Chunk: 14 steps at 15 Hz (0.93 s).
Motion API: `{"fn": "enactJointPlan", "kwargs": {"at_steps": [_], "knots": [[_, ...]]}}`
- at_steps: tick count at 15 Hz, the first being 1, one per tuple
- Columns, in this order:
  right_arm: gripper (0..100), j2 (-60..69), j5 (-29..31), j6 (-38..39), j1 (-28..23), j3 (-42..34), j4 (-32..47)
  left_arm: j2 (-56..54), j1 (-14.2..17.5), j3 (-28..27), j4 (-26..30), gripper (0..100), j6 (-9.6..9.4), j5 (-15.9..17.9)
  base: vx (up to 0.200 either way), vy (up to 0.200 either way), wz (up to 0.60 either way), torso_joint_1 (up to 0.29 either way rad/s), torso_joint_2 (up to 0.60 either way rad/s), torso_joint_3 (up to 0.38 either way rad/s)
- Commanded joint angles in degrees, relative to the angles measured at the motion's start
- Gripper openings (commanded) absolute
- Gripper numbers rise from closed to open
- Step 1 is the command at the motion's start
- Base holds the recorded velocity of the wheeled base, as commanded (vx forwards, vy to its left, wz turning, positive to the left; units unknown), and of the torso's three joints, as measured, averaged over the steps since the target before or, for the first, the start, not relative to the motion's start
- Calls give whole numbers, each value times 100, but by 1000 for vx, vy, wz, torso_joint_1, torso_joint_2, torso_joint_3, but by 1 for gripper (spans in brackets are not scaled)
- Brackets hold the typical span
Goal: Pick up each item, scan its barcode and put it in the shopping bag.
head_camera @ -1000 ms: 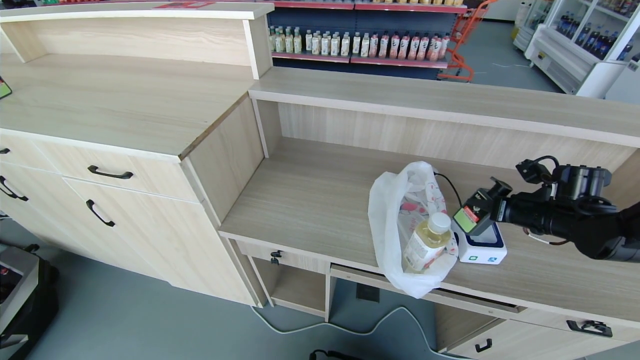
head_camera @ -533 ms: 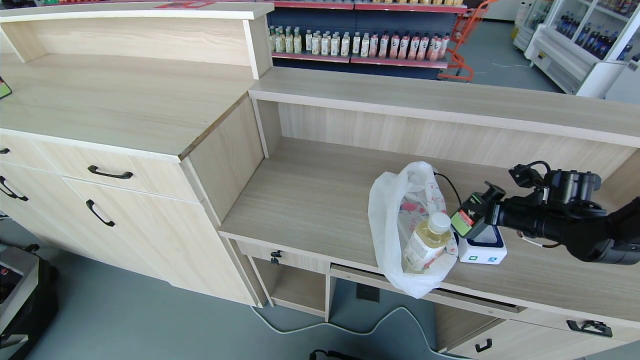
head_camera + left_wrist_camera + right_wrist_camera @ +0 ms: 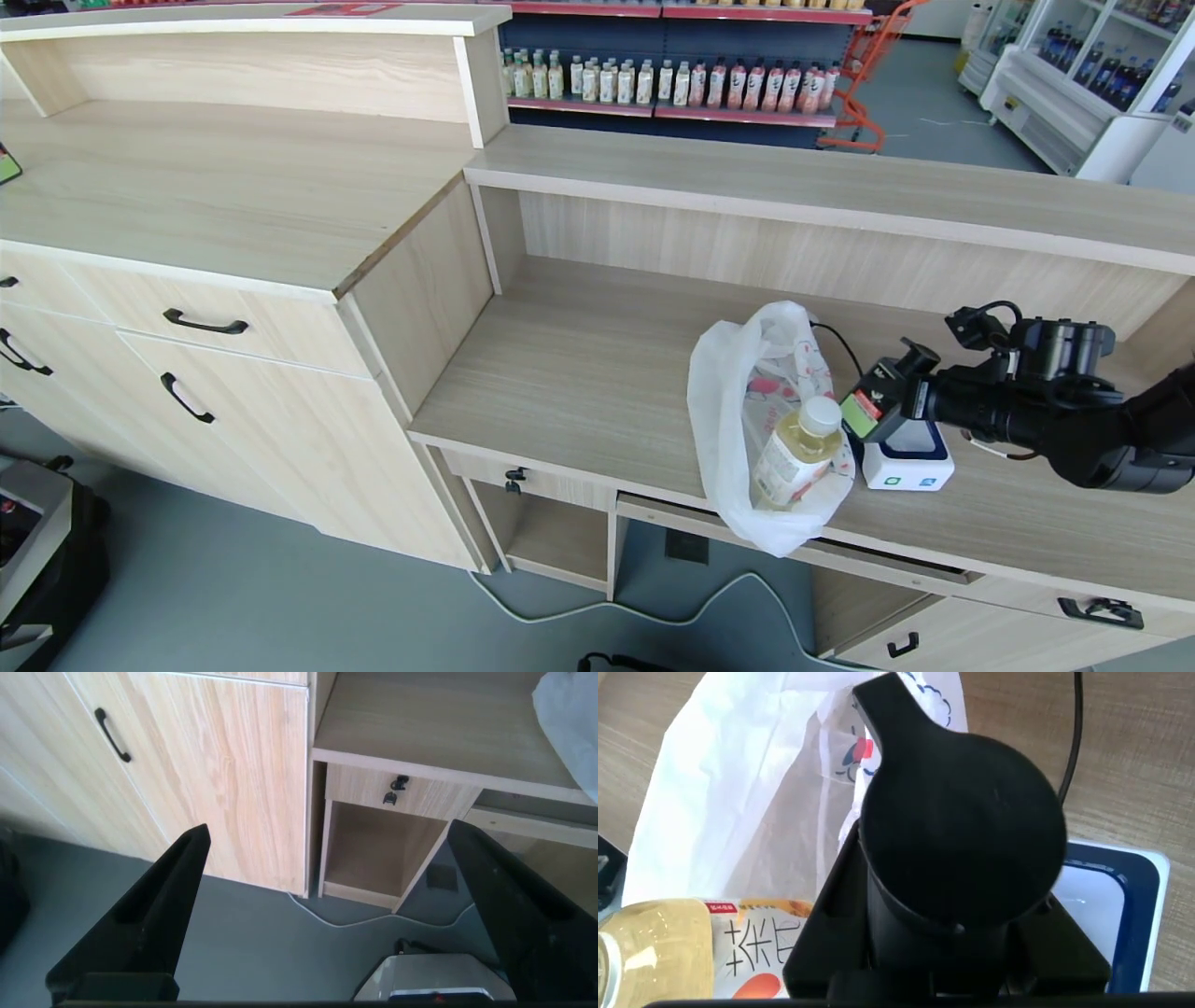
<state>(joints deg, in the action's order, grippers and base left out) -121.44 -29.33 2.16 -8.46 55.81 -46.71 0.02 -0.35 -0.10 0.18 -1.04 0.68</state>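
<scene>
Although a white-capped pale-yellow drink bottle [image 3: 798, 453] is already bagged in the white plastic shopping bag [image 3: 721, 411], a small green-labelled dark box [image 3: 861, 416] is clamped by the right gripper [image 3: 885, 399] over the white-and-blue scanner [image 3: 910, 464] right of the bag, judged yet to be bagged, while the left gripper [image 3: 327, 840] is spread apart, empty.

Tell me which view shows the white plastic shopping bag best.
The head view: the white plastic shopping bag shows whole, slumped on the wooden counter with a pale bottle inside. The right wrist view catches part of it close up; the left wrist view, just an edge.
</scene>
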Motion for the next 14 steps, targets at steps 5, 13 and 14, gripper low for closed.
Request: {"fn": "enactJointPlan", "kwargs": {"at_steps": [5,13,14], "knots": [[0,385,-11,-49,-174,-228,22,-2,0,1,-1,100,-2,2,0,0,0,0,0,0],[0,490,-11,-181,-226,-413,4,-2,0,1,-1,100,-2,2,0,0,0,0,0,0],[0,683,-11,-216,-226,-439,22,-2,0,1,-1,100,-2,2,0,0,0,0,0,0]]}}
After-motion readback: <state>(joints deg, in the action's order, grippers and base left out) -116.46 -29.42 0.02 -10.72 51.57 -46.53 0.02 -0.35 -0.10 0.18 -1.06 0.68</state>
